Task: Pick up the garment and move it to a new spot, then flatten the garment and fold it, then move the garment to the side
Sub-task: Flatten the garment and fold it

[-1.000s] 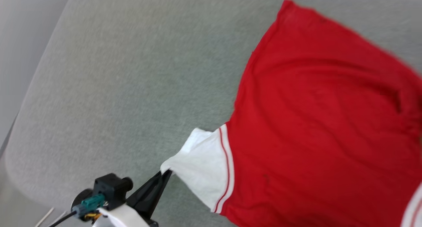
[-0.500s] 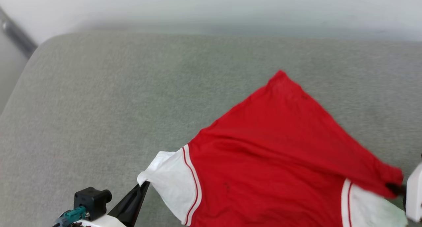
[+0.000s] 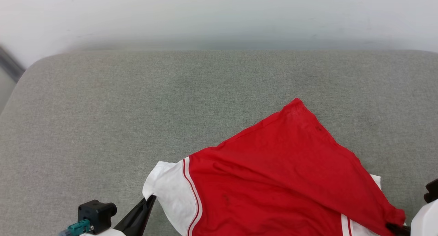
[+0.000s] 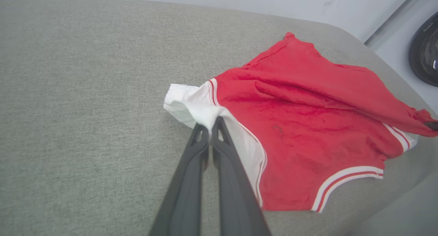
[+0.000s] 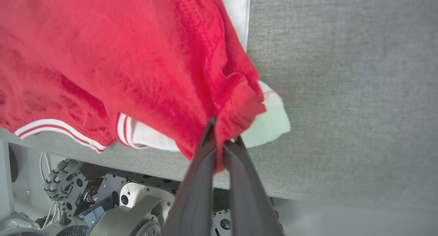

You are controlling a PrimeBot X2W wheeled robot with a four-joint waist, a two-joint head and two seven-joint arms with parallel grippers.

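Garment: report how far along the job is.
Done, apparently: the garment lies on the grey surface, seemingly at its new spot. In hand: flattening; the left gripper is shut on the white sleeve, the right gripper on bunched red cloth at the opposite side. Left: it is rumpled, with one red corner doubled over, so flattening, folding and moving it aside remain.

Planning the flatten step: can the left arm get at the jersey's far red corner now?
Probably not yet. The left tool is shut on the jersey by its sleeve; the far red corner lies unobstructed on the grey cushion, so it must release first.
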